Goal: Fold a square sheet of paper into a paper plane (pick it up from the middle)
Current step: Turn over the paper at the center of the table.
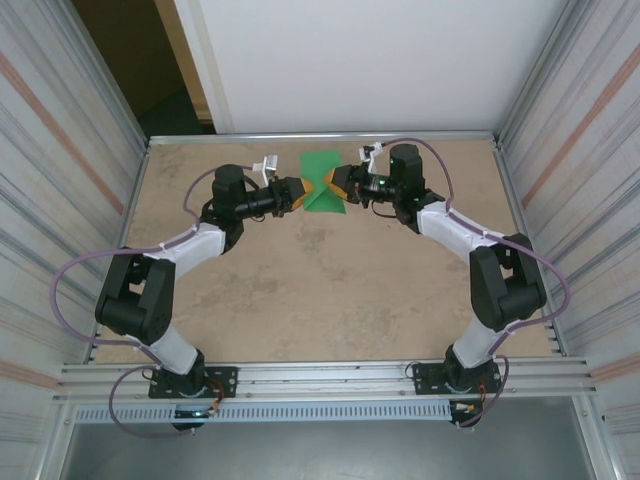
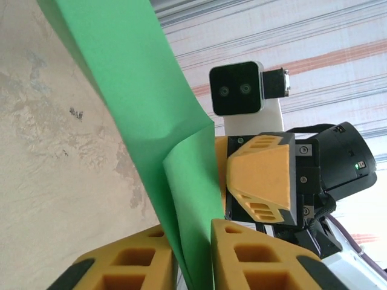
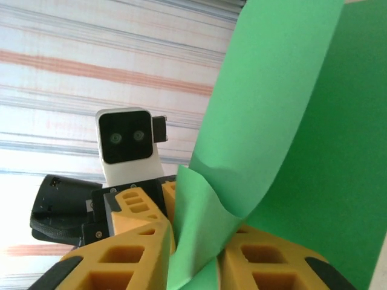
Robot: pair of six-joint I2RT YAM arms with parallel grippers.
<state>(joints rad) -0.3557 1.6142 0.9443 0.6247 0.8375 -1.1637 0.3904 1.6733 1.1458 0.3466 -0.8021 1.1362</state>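
- Striped cloth-like walls [image 1: 60, 150] enclose a mottled tan desk [image 1: 300, 290].
- Thin bright green paper sheet [image 1: 322, 180] hangs creased over its far middle, between both facing tools.
- Left tool [image 1: 304, 196] clenches it; right tool [image 1: 333, 185] straddles it, grip unclear.

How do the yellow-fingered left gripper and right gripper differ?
The yellow-fingered left gripper meets the bright green paper sheet from its left, the right gripper from its right. In the overhead view, the left gripper sits slightly lower than the right gripper. Both have the sheet between their fingers.
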